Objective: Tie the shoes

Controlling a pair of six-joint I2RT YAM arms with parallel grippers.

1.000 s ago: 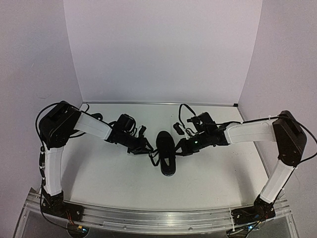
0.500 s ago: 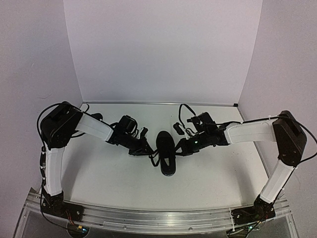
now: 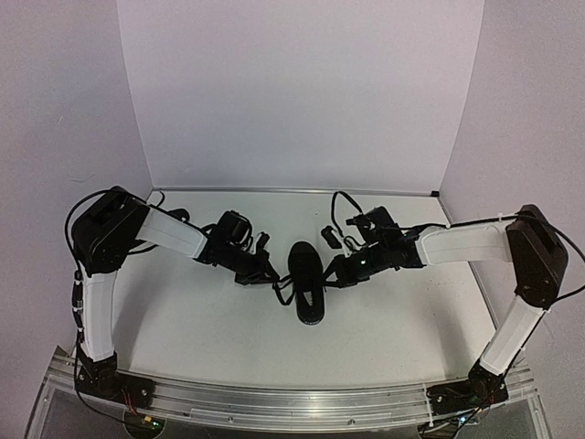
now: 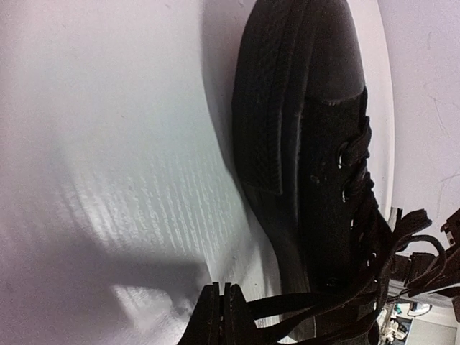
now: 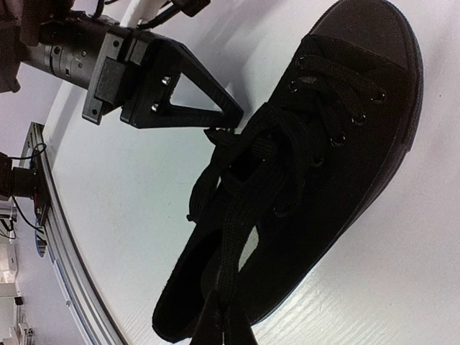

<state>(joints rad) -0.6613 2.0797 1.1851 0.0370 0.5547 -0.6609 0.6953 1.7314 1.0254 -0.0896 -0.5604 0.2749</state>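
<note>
One black low-top shoe [image 3: 308, 285] lies mid-table, toe toward the far edge. My left gripper [image 3: 273, 276] sits at its left flank, low over the table. In the left wrist view my left gripper [image 4: 221, 295] is shut on a thin black lace [image 4: 295, 305] that runs to the eyelets, beside the ribbed sole [image 4: 269, 108]. My right gripper [image 3: 331, 274] is at the shoe's right flank. In the right wrist view my right gripper [image 5: 228, 325] is shut on a flat lace strand [image 5: 238, 241] rising from the shoe [image 5: 338, 165]. The left gripper [image 5: 231, 122] meets the laces there.
A small black part [image 3: 326, 236] and loose cables sit on the right arm, above the white table [image 3: 201, 320]. White walls close the back and both sides. An aluminium rail [image 3: 292, 402] runs along the near edge.
My left gripper has closed onto the lace beside the shoe. The shoe and the right arm have stayed where they were.
</note>
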